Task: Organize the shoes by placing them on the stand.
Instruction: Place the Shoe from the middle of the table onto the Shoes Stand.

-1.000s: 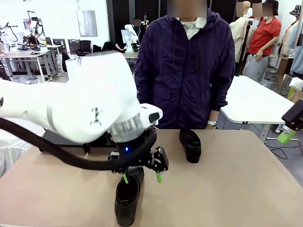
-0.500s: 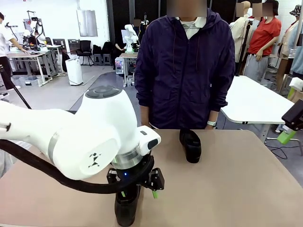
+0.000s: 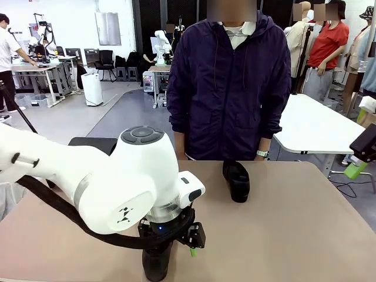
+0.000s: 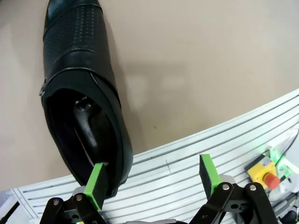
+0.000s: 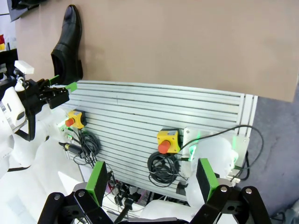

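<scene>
Left gripper (image 4: pixel 152 164) has dropped lower than a second ago, jaws wide, one finger at the heel of the shoe (image 4: pixel 79 70) beneath it; right gripper (image 5: pixel 152 170) wide, empty.

Black shoe (image 4: pixel 77 60) upright at near edge; second shoe (image 3: pixel 236 181) by far edge.

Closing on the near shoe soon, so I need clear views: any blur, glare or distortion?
Front view: sharp, but the left arm hides most of the near shoe. Left wrist view: crisp, faint sheen on the shoe's toe, rails bowed by the wide lens, soft shadow beside the shoe.
</scene>
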Robot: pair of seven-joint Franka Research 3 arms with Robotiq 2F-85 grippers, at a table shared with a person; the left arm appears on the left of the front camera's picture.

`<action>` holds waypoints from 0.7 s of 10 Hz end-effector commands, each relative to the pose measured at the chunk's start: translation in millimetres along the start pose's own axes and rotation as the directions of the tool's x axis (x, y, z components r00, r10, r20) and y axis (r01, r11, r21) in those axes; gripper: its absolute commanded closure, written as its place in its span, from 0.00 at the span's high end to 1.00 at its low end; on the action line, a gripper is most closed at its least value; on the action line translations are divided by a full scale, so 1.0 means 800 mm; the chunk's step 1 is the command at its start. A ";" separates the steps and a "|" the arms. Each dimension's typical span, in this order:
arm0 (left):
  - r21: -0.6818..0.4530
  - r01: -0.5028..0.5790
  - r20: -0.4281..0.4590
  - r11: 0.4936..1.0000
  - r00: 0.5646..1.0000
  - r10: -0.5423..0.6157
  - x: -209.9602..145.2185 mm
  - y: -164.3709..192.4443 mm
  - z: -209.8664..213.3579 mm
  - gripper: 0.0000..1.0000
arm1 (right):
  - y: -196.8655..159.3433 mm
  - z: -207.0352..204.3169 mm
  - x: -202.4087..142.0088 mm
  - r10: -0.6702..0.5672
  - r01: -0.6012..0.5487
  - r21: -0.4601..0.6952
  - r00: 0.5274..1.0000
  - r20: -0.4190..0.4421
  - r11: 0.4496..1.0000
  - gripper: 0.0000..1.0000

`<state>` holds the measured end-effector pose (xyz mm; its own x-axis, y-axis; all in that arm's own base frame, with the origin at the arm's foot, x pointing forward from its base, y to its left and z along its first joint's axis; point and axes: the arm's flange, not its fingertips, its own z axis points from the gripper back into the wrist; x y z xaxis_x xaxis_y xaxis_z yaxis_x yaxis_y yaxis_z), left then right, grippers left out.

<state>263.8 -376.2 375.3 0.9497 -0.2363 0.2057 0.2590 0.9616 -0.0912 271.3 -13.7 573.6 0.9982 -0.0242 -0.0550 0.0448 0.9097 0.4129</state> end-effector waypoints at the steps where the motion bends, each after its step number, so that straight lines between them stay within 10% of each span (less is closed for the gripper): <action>1: 0.029 -0.011 0.017 1.000 1.000 0.011 0.013 -0.008 -0.019 1.00 | 0.000 0.005 0.002 0.025 -0.025 0.019 1.000 -0.006 1.000 1.00; 7: 0.058 -0.007 -0.035 0.998 0.999 0.009 0.027 -0.008 -0.045 1.00 | 0.000 0.005 0.002 0.025 -0.025 0.019 1.000 -0.006 1.000 1.00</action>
<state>284.5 -383.8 345.2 0.9532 -0.2532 0.1650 0.2662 0.9619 -0.0617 271.3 -13.7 573.6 0.9982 -0.0240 -0.0551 0.0447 0.9097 0.4129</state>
